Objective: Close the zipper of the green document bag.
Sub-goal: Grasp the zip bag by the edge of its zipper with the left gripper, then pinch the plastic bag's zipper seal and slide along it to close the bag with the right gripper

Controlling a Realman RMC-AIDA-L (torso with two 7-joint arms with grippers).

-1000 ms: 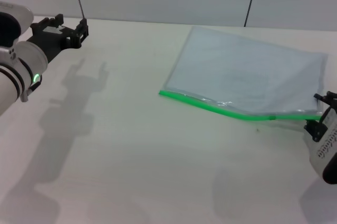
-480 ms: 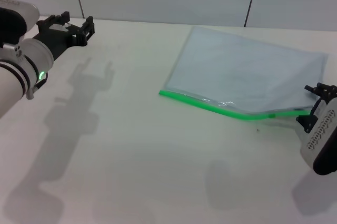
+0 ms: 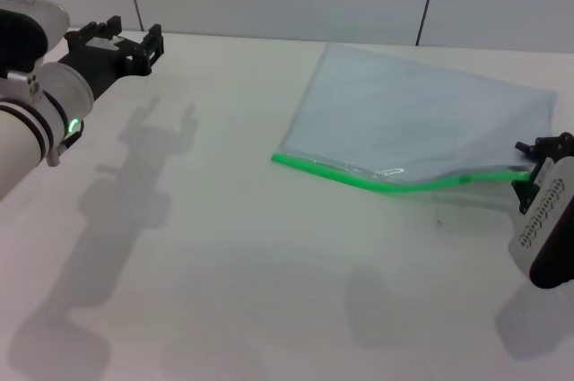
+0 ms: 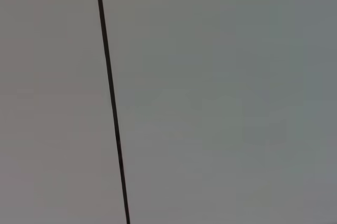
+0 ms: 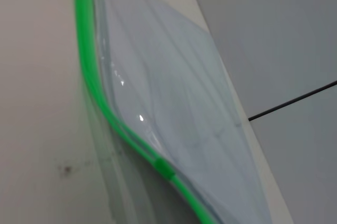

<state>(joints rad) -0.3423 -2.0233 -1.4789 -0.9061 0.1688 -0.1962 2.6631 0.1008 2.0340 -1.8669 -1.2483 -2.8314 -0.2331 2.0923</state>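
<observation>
Right claw (image 3: 536,168) is closing on the zipper (image 3: 395,186) end; table (image 3: 224,246) around.

The green document bag (image 3: 417,125) lies on the counter (image 3: 251,246) toward its far right corner, with the zipper (image 3: 359,179) along the bag's near edge. The right gripper (image 3: 536,166) sits at the zipper's right end, by the counter's right edge. The left gripper (image 3: 117,40) hangs over the far left corner.
</observation>
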